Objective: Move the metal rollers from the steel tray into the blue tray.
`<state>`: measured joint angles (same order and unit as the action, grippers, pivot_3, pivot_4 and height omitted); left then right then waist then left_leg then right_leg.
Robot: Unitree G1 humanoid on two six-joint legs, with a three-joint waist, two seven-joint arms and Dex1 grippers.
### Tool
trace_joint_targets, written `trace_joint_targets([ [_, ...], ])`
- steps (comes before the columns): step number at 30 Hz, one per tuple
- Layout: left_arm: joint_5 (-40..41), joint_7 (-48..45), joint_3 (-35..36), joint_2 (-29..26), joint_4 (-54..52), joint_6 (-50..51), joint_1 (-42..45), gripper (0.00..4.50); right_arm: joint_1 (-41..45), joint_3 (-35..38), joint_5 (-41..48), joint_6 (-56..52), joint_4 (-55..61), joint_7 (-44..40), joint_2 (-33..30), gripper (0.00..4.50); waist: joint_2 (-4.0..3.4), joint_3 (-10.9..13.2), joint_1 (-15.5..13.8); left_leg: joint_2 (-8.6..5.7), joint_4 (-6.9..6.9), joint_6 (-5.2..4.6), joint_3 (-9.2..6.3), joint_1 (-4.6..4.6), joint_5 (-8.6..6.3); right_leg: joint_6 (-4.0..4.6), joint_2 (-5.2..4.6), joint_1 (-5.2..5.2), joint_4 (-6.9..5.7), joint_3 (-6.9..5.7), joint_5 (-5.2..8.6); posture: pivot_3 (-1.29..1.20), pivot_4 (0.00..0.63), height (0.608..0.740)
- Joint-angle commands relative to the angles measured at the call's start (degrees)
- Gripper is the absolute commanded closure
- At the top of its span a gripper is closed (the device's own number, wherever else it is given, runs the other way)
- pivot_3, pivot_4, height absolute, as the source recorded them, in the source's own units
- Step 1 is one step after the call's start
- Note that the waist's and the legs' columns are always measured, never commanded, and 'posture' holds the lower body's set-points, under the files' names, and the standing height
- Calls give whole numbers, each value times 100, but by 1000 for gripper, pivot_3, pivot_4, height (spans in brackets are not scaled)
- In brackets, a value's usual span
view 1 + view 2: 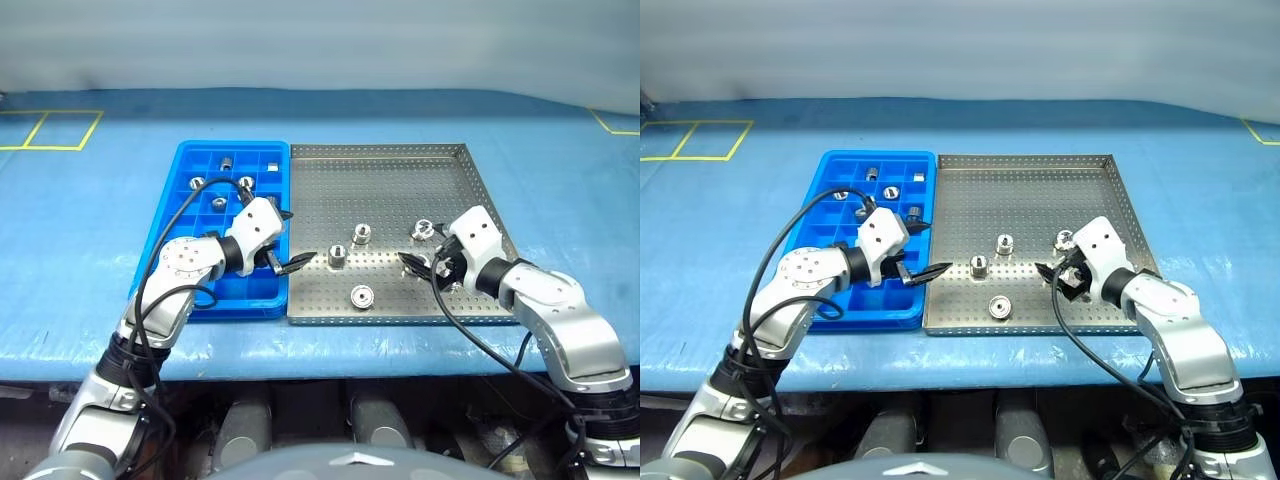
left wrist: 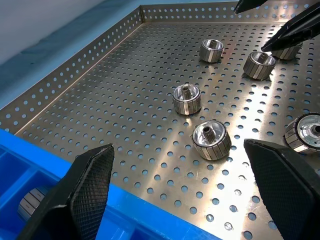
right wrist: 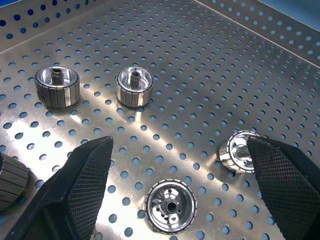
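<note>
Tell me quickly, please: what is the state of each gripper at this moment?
Left gripper: open, holding nothing, at the steel tray's edge beside the blue tray.
Right gripper: open, holding nothing, over the steel tray among the metal rollers.

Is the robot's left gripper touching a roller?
Apart. In the left wrist view the left gripper is open, with bare steel tray between its fingers and the nearest roller.

A blue cloth [image 1: 90, 230] covers the whole table, lightly wrinkled. Yellow tape lines [image 1: 50, 130] mark boxes at the upper left, another yellow corner [image 1: 612, 124] at the upper right. Behind runs a pale grey-white wall [image 1: 320, 40], evenly lit.
</note>
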<state>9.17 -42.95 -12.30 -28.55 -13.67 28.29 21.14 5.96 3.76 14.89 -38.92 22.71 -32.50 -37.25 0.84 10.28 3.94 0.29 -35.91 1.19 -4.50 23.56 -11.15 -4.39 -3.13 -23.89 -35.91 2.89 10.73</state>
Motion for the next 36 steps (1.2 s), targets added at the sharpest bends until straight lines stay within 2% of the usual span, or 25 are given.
trace_joint_targets([
  [1,44,27,103,16,-110,-33,85,0,38,106,8,134,137,2,-8,15,0,0,0,0,0,0,0,0,0,0,0,0,0,0,0,-76,150,740],
  [22,51,57,-85,114,-263,103,34,0,224,-76,-104,298,-74,133,273,15,0,0,-45,0,-1,0,-1,-1,0,-1,0,2,-1,0,-1,-30,150,740],
  [31,-50,-48,-265,185,58,65,394,0,-30,35,-106,301,199,225,318,15,-1,0,-35,-1,-4,0,-1,-1,0,-2,0,2,-2,0,-1,-82,150,740],
  [36,-180,-18,-677,450,399,584,904,0,-164,58,-117,326,271,337,379,15,0,0,-27,-2,-9,0,0,0,0,-4,0,5,-2,1,-2,-95,150,740],
])
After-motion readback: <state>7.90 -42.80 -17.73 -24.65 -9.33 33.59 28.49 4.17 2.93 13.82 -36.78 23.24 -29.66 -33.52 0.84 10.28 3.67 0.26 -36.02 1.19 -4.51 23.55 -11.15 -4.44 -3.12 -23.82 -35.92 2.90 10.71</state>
